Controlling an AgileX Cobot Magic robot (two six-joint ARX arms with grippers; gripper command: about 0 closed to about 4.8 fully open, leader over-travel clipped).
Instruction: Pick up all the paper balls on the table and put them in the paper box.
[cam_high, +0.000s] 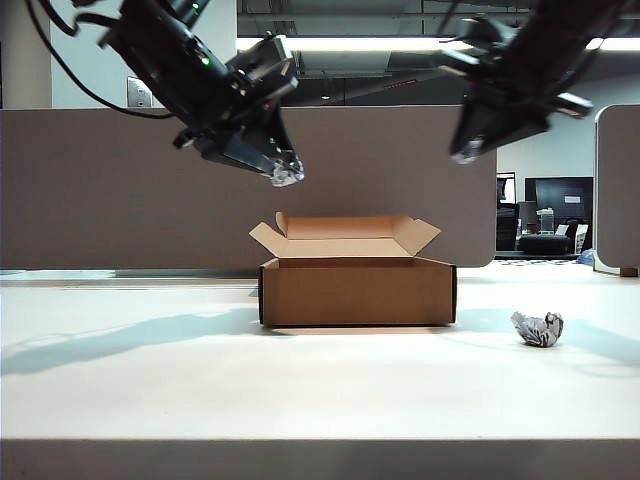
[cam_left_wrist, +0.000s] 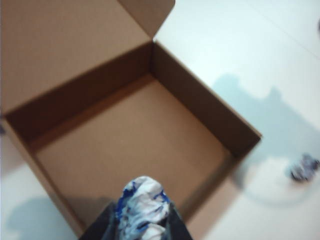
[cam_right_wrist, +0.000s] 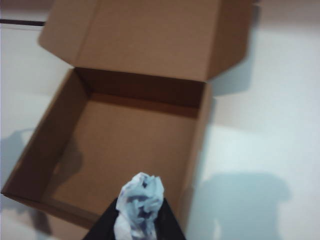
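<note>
Off-white table (cam_high: 150, 400), plain, backed by a grey-brown partition panel (cam_high: 100, 190).

Paper box (cam_high: 357, 290): brown cardboard, flaps open, near the table's middle; interior bare in both wrist views.

Left tool (cam_high: 283, 172): raised above the box's left edge, clamped on a paper ball (cam_high: 287, 175); that ball (cam_left_wrist: 142, 202) hangs over the near wall, with the open cavity directly below and ahead.

Right tool (cam_high: 466, 152): raised above and just outside the box's right edge, closed on a second paper ball (cam_right_wrist: 141, 200); the cavity lies down and toward the left arm.

Third paper ball (cam_high: 538, 328): on the table, right of the box, apart from it, nearer the right arm.

Clearance: open air around both arms; upright rear flap is the only obstruction.
</note>
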